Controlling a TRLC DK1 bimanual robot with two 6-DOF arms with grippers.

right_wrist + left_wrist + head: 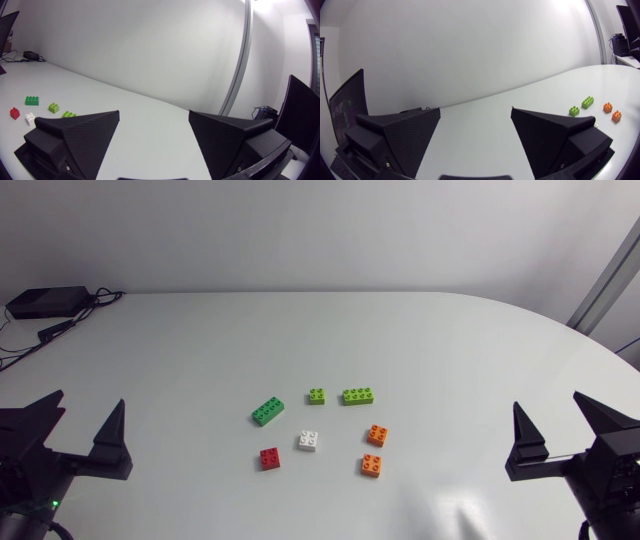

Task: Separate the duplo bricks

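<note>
Left gripper (88, 408) and right gripper (548, 408): jaws spread wide, holding nothing, at near left and right of table (300, 330). Seven duplo bricks (308, 441) lie apart at centre.

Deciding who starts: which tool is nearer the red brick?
Left. The left tool, open, has only bare table between it and the red brick. The right tool, also open, is farther off, beyond the white brick.

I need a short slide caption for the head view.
Seven separate bricks on a white table, left gripper and right gripper open.
</note>
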